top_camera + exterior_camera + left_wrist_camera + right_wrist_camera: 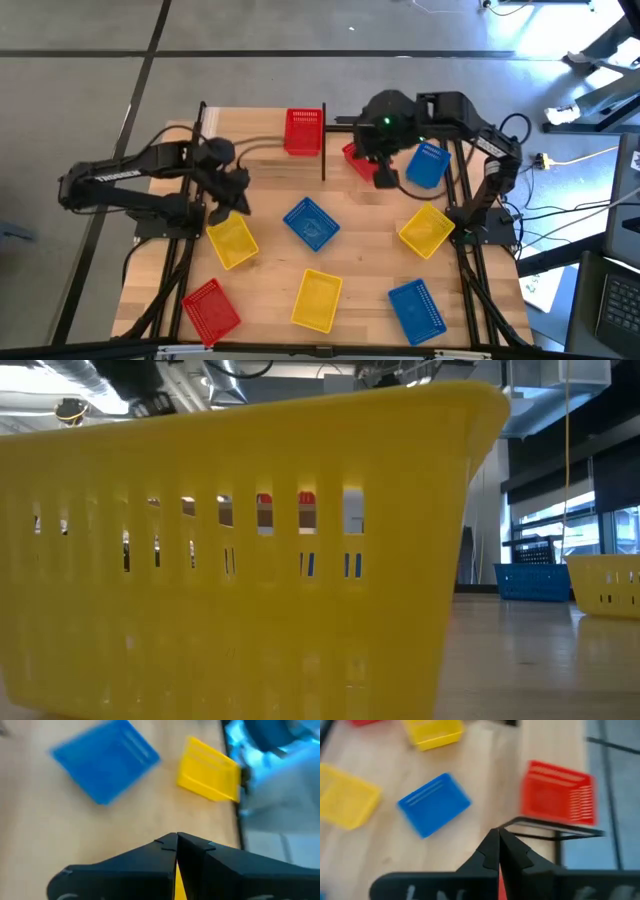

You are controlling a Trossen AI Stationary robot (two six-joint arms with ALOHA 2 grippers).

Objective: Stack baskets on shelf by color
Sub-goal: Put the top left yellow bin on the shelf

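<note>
Nine baskets show in the high view. My left gripper (225, 200) (176, 837) is shut and empty above a yellow basket (232, 241) at the table's left. My right gripper (383, 178) (497, 832) is shut and empty above a red basket (356, 160) near the far edge. Another red basket (303, 131) (557, 795) rests on the shelf (260, 125) beside a black post (323, 145). Loose on the table lie blue baskets (310, 222) (428, 165) (416, 308), yellow ones (427, 228) (317, 298) and a red one (210, 308). My left gripper holds nothing between its two fingers, coming from above and pointing down. Only a yellow sliver shows between the fingers. Whether the yellow basket is off the table I cannot tell. My right gripper holds nothing between its two fingers, above the red basket. Only a thin red strip shows between them in the wrist view. The arm covers most of the basket in the high view, so how it sits cannot be told.
A yellow basket (240, 550) stands right before the low camera and blocks most of that view; a blue (530, 580) and a yellow basket (605, 585) show beyond it. Black frame legs run along both table sides. Cables and equipment lie off the right edge.
</note>
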